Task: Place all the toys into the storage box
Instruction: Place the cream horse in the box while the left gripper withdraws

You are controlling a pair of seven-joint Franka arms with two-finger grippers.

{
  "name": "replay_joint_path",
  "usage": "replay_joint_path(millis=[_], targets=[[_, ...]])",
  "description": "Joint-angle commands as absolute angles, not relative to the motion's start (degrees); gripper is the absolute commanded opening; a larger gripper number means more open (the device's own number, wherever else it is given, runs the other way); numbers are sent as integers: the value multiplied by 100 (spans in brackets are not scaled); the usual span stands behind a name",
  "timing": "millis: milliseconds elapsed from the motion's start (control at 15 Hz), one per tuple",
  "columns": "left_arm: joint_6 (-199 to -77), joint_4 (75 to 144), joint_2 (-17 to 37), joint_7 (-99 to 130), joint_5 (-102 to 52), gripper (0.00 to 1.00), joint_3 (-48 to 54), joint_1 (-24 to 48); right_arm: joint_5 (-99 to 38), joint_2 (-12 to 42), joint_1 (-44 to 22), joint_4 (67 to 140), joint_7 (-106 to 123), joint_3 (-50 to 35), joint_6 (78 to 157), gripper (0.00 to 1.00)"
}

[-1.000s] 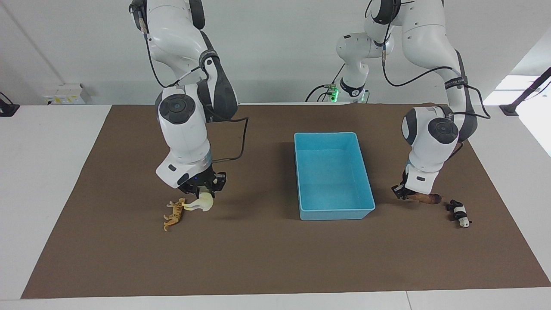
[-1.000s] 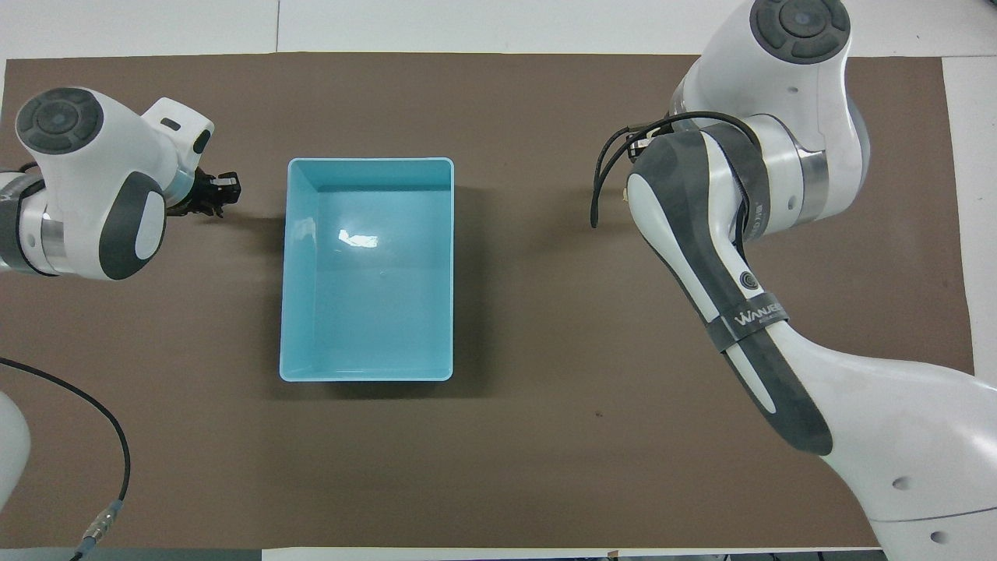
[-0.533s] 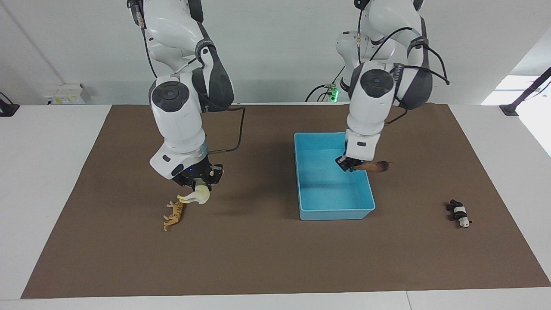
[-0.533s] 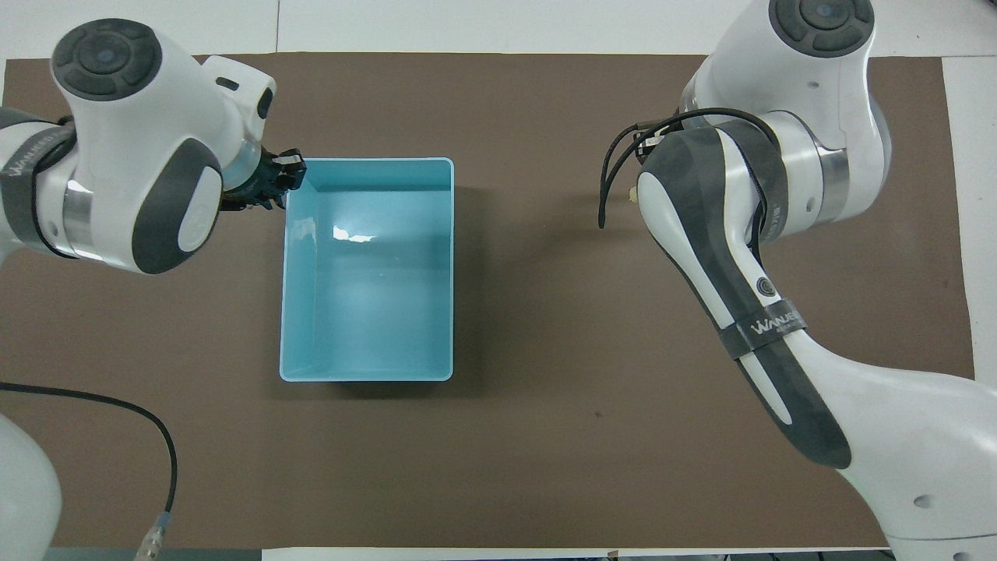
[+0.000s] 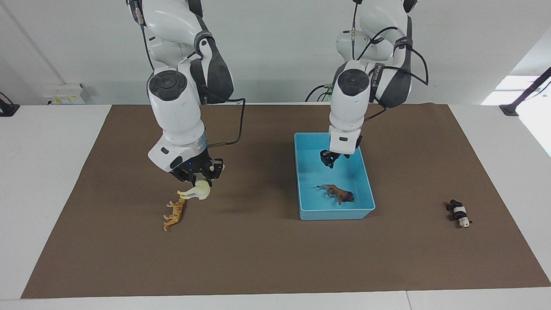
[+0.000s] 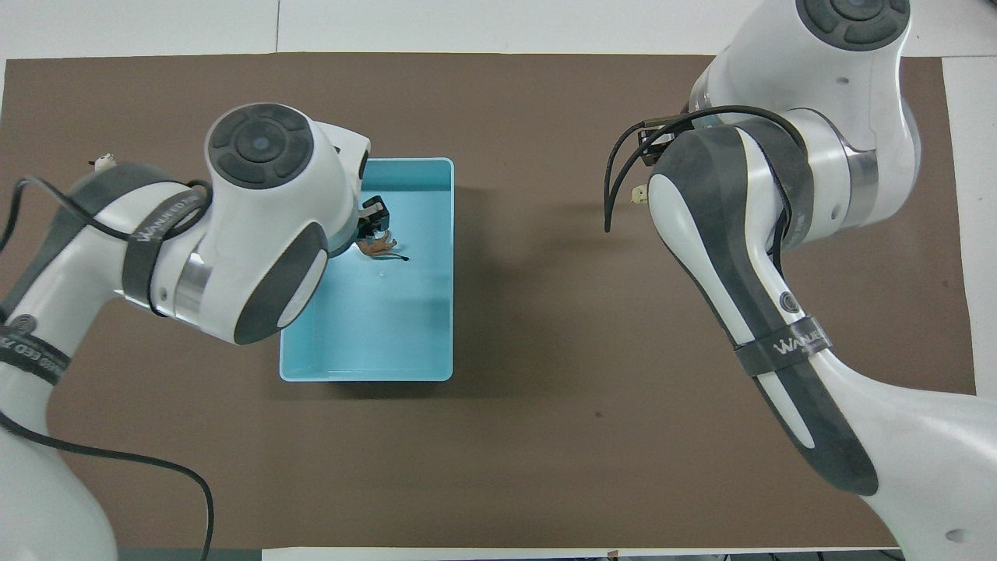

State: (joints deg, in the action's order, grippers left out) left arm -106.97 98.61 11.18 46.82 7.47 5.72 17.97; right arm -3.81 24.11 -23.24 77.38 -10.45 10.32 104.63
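Observation:
The light blue storage box (image 5: 335, 213) stands on the brown mat; it also shows in the overhead view (image 6: 389, 327). The brown lion (image 5: 338, 193) lies inside it, at the end farther from the robots, and shows in the overhead view (image 6: 378, 246). My left gripper (image 5: 330, 160) hangs open and empty over the box (image 6: 376, 220). My right gripper (image 5: 199, 177) is shut on the cream-white horse (image 5: 196, 192) and holds it well above the mat, over the orange striped tiger (image 5: 174, 214). The black-and-white panda (image 5: 459, 213) lies on the mat toward the left arm's end.
The brown mat (image 5: 267, 254) covers most of the white table. In the overhead view both arms hide the tiger and most of the horse and the panda.
My left gripper carried the lion from the mat beside the panda to over the box and let it go; the lion now lies in the box. My right gripper lifted the horse slightly.

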Motion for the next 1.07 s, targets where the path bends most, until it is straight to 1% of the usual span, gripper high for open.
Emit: replay_joint_path(millis=[0, 67, 200, 400, 467, 533, 600, 733, 800, 933, 1000], targets=[[-10809, 10072, 879, 2470, 686, 100, 545, 699, -667, 2408, -2425, 7386, -1693, 923, 10336, 0], [-11019, 10107, 896, 1687, 686, 100, 554, 303, -677, 2460, -2687, 7244, -1992, 897, 10292, 0], [-11554, 10142, 1001, 1039, 694, 100, 545, -252, -677, 2522, -3276, 7120, -2669, 905, 10397, 0], [-12802, 10151, 1510, 704, 1140, 100, 545, -938, -694, 2610, -4006, 6952, -3146, 896, 10765, 0], [-13128, 10117, 1686, 547, 1325, 100, 554, -1184, -694, 2697, -4173, 6926, -3207, 896, 10915, 0], [-13401, 10081, 1870, 267, 1492, 100, 554, -1395, -703, 2916, -4358, 6847, -3339, 896, 11151, 0], [-13569, 10003, 2107, 151, 1590, 100, 554, -1476, -694, 3179, -4542, 6734, -3488, 888, 11371, 0], [-14060, 9818, 2582, 132, 1635, 100, 545, -1503, -686, 3759, -4859, 6645, -3725, 896, 12046, 0], [-14158, 9791, 2662, 123, 1643, 100, 545, -1520, -659, 3944, -5008, 6671, -3796, 888, 12311, 0], [-14343, 9817, 2794, 27, 1661, 100, 554, -1713, -685, 4183, -5246, 6697, -3997, 888, 12559, 0], [-14439, 9835, 2847, 9, 1661, 100, 562, -1810, -712, 4157, -5360, 6715, -4234, 888, 12603, 9]])
